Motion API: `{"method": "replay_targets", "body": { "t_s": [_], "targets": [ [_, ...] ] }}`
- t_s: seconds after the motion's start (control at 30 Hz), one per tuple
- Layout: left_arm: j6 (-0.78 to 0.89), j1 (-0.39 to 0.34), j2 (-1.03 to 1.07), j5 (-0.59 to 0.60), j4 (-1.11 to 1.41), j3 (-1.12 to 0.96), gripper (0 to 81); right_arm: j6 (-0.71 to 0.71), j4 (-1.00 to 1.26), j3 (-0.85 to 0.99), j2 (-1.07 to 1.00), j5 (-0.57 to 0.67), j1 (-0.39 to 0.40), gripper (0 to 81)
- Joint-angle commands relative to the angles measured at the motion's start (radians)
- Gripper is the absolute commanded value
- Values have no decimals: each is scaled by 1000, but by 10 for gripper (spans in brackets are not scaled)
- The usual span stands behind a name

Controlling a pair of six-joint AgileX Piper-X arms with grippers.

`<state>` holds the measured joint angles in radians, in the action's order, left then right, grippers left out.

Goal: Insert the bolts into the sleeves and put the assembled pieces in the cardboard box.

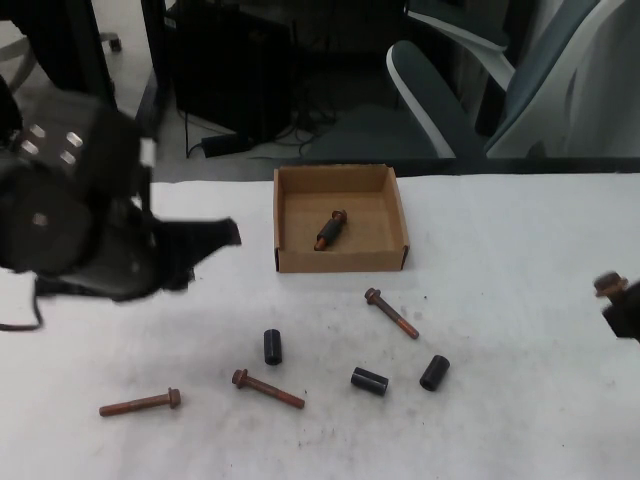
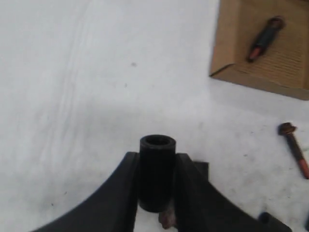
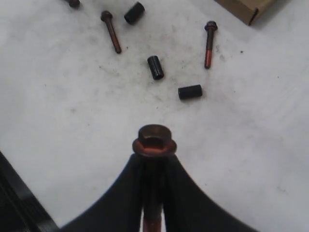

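Assembly is looking barely begun: one sleeved bolt (image 1: 330, 230) lying in the cardboard box (image 1: 340, 262), left pincer (image 2: 157, 163) pinching a sleeve (image 2: 157, 147), right pincer (image 3: 154, 163) a bolt (image 3: 154, 140), three loose bolts (image 1: 391, 312), three sleeves (image 1: 369, 380) waiting at its six o'clock.

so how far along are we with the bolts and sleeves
Done: one assembled piece lies in the cardboard box. In hand: the left gripper is shut on a sleeve, the right gripper on a bolt, not yet joined. Still to do: joining and boxing that pair, then three loose bolts and three loose sleeves on the bench.
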<state>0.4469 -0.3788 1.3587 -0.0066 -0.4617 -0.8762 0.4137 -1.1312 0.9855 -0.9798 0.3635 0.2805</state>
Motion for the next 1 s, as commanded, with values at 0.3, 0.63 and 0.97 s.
{"method": "replay_targets", "body": {
  "t_s": [0.3, 0.63, 0.97],
  "targets": [
    [-202, -2, -315, 620, 251, 198, 8, -440, 435, -62, -102, 244, 116, 2],
    [-202, -2, -334, 1030, 462, 315, 8, -892, 1065, -78, -296, 279, 314, 2],
    [-226, -2, -334, 1023, 462, 315, 8, -1029, 1279, -78, -376, 251, 406, 2]
  ]
}}
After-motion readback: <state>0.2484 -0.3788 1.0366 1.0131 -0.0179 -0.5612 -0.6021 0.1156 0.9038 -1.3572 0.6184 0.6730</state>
